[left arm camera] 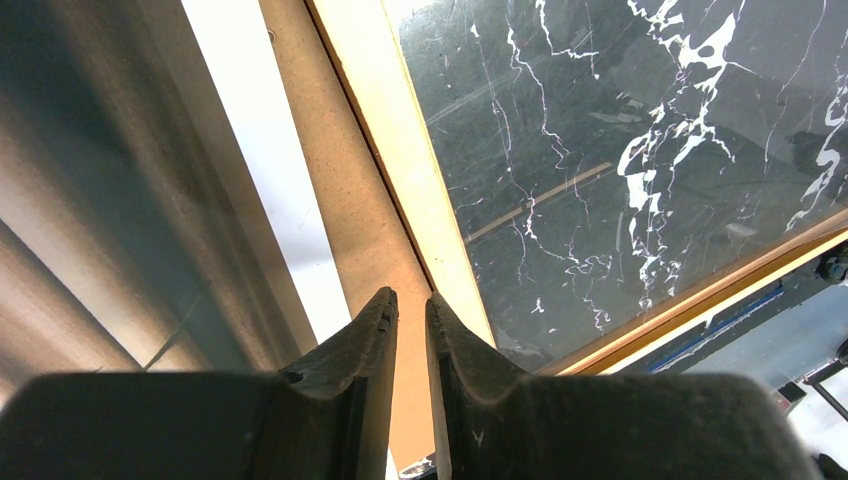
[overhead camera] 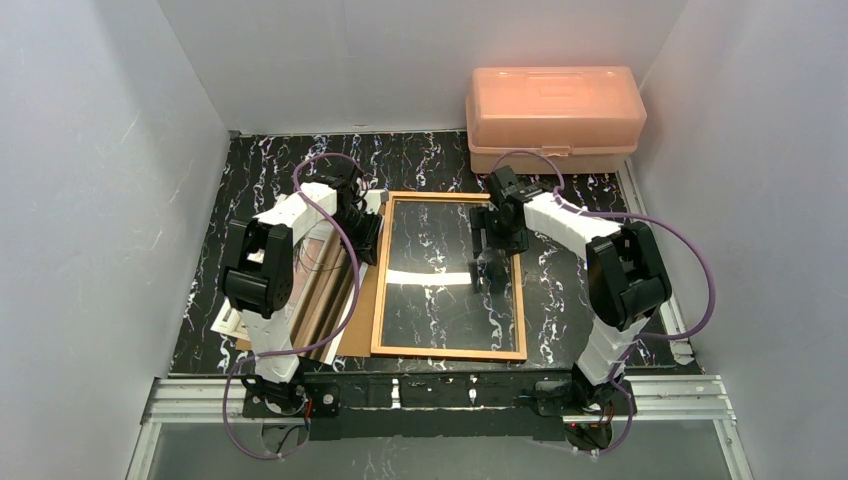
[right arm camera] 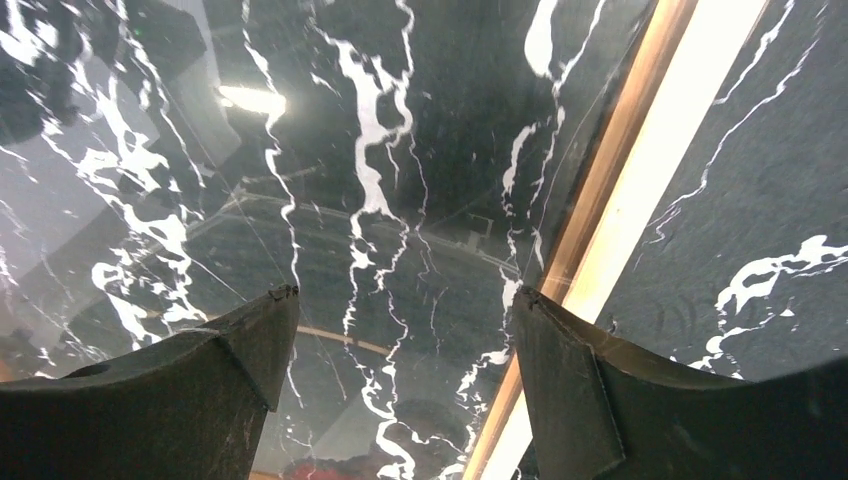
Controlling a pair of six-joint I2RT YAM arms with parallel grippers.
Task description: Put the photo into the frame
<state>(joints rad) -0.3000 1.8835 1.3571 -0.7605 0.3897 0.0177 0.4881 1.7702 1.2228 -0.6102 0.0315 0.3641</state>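
Top view: the frame lies flat holding only a clear pane. The photo lies outside it, left, under the left arm, so insertion is judged outstanding. Left wrist: left gripper nearly closed, nothing visible between the fingers, above the backing board. Right wrist: right gripper spread wide, empty, over the pane.

The frame lies flat on the table, photo at its left.
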